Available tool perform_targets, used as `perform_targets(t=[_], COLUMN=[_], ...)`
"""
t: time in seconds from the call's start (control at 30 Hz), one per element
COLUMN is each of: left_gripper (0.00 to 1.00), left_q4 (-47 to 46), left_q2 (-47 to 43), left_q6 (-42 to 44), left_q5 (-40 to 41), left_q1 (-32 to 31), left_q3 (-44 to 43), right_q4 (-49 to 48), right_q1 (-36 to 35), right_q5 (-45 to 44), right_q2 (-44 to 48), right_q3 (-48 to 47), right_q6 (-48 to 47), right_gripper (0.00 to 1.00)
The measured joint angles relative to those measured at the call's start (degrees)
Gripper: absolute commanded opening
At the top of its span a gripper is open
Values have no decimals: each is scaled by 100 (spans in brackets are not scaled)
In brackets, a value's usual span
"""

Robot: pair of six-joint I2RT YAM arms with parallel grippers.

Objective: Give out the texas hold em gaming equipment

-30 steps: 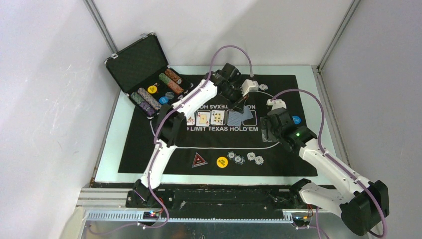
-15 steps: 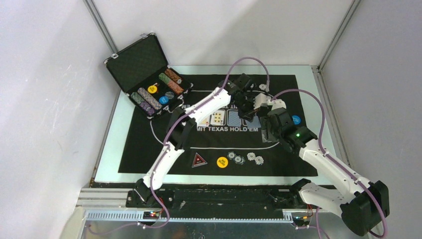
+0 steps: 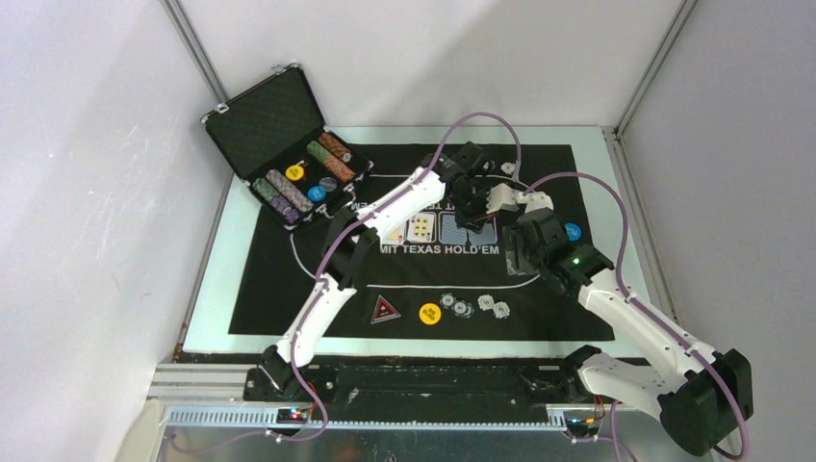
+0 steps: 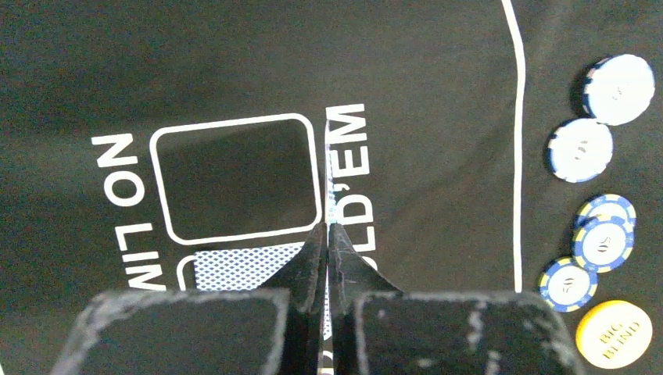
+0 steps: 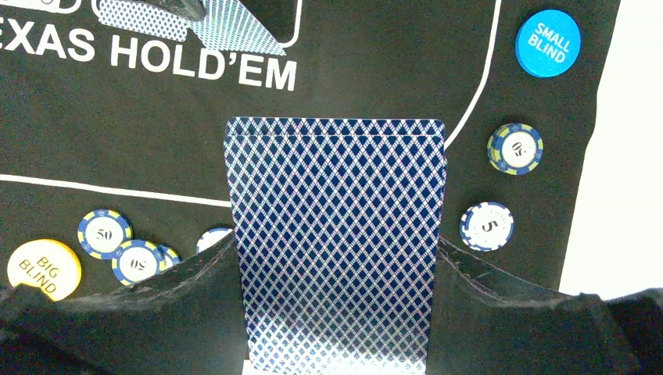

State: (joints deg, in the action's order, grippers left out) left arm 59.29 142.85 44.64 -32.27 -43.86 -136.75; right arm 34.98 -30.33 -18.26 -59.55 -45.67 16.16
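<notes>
My left gripper (image 4: 328,226) is shut on one blue-backed playing card (image 4: 327,156), seen edge-on, above the mat's lettering beside an empty outlined card box (image 4: 234,178). A face-down card (image 4: 234,269) lies in the box below it. In the top view the left gripper (image 3: 478,212) hovers at the right end of the card row (image 3: 420,227). My right gripper (image 5: 336,244) is shut on the blue-backed deck (image 5: 336,172), held above the mat (image 3: 289,289). Small chips (image 5: 486,226), a blue Small Blind disc (image 5: 547,43) and a yellow Big Blind disc (image 5: 43,268) lie on the mat.
The open black case (image 3: 284,144) with chip rows stands at the back left. A red-black triangle marker (image 3: 386,309), a yellow disc (image 3: 430,313) and several chips (image 3: 486,304) lie near the mat's front line. The two grippers are close together right of centre.
My left gripper has moved right along the card row with the single card, from the face-down cards toward the right gripper. The right arm has held still with the deck.
</notes>
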Motion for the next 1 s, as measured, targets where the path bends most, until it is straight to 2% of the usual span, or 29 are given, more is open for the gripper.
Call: perform_targets(t=[0.27,0.47,0.83,1.0], left_gripper=[0,25,39,50], left_q4=[-249,-380,-828,-975], left_q2=[31,37,37,37], left_q6=[-13,-68,-278,-328], left_q5=[354,590,1217,1488], left_q1=[-26,-66,-151,-155], left_q3=[0,2,57,61], right_q4=[0,0,2,0], right_q1=[15,17,20,20], right_q5=[-2,0,20,48], right_q2=[0,0,0,0], right_q3=[2,7,31,37], right_q6=[4,22,37,37], right_gripper=[0,0,0,0])
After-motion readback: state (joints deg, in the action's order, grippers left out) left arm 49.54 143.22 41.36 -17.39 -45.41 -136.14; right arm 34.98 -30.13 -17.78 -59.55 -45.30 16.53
